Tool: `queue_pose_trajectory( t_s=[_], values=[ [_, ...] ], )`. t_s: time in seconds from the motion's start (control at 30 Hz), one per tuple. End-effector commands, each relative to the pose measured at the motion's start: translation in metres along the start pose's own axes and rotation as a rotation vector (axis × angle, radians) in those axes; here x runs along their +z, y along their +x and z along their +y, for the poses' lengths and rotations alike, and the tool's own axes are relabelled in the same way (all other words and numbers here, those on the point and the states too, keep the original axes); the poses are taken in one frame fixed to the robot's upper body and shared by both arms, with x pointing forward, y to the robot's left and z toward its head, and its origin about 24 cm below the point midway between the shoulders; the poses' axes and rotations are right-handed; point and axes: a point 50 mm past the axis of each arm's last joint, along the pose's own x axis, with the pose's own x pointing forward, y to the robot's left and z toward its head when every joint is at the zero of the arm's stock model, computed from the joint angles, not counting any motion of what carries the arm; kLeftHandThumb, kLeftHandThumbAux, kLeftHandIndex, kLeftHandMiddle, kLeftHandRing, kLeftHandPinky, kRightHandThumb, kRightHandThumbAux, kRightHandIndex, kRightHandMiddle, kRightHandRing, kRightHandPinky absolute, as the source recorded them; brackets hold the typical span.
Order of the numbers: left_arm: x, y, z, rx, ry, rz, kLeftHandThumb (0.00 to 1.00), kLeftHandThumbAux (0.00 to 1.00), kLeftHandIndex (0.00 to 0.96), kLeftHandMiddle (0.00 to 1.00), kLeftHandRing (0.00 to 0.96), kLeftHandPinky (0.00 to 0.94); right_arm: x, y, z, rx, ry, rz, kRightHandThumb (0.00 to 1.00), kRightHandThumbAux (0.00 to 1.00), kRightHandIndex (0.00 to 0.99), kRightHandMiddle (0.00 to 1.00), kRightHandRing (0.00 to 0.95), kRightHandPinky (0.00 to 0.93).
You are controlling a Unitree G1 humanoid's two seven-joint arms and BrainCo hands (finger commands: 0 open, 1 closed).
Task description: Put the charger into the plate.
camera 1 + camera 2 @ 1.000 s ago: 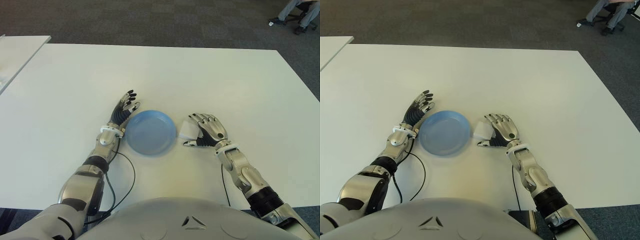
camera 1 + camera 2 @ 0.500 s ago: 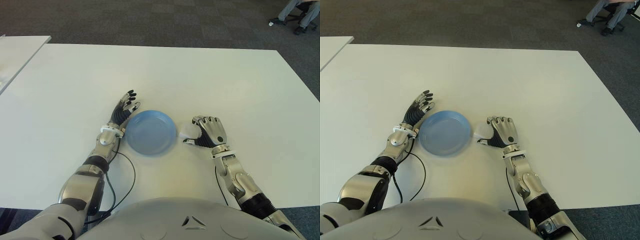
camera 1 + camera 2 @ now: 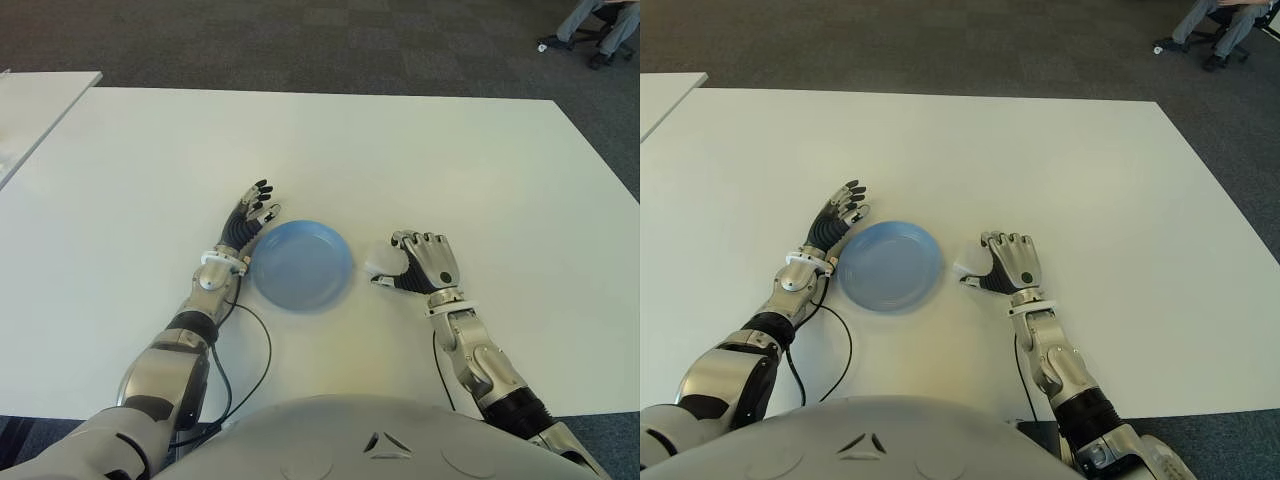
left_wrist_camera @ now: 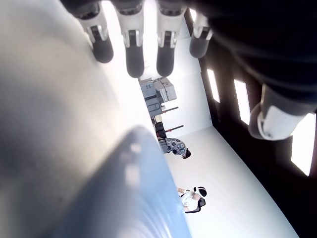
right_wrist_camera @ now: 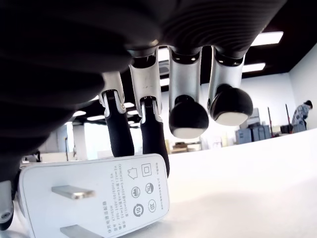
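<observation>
Fingers (image 5: 151,139) of the right hand (image 3: 425,265) are curling down around the white charger (image 5: 96,196), which is sitting on the white table (image 3: 400,150) just to the right of the blue plate (image 3: 300,263) and not in it. In the right wrist view two fingers are pressing against the far side of the charger's body while the other two are hanging bent a little way off from it, and the charger's face with its metal prongs (image 5: 72,192) is turning toward the camera (printed marks are showing on that face, too small to read). From the head camera a good part of the charger (image 3: 966,266) is showing past the knuckles, between the hand and the plate's rim, and whether its underside is touching the tabletop is hard to tell.

The left hand (image 3: 250,215) is showing at the plate's upper left edge, its fingers stretching out straight and gripping nothing. A black cable (image 3: 250,350) is looping on the table beside the left forearm. A seated person's legs (image 3: 597,20) are showing at the far right corner, on the dark carpet (image 3: 300,40).
</observation>
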Motion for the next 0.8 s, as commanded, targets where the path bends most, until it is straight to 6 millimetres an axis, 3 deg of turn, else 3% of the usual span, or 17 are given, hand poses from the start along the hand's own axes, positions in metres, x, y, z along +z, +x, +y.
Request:
queue_pose_trajectory(
  t_s=[0.03,0.8],
  values=[
    [-0.0293,-0.0205,-0.0203,-0.070,-0.039,0.163,0.000,0.498,0.005,0.147,0.146,0.131,-0.0009,-0.0024,0.0010,-0.006,0.009,-0.010,0.737,0.710,0.440,0.873,0.874,0.887],
    [-0.0293,-0.0208,-0.0199,-0.069,-0.035,0.160,0.000,0.489,0.003,0.148,0.146,0.125,-0.0033,-0.0016,0.0007,0.016,0.022,-0.027,0.736,0.710,0.440,0.871,0.872,0.883]
  ],
)
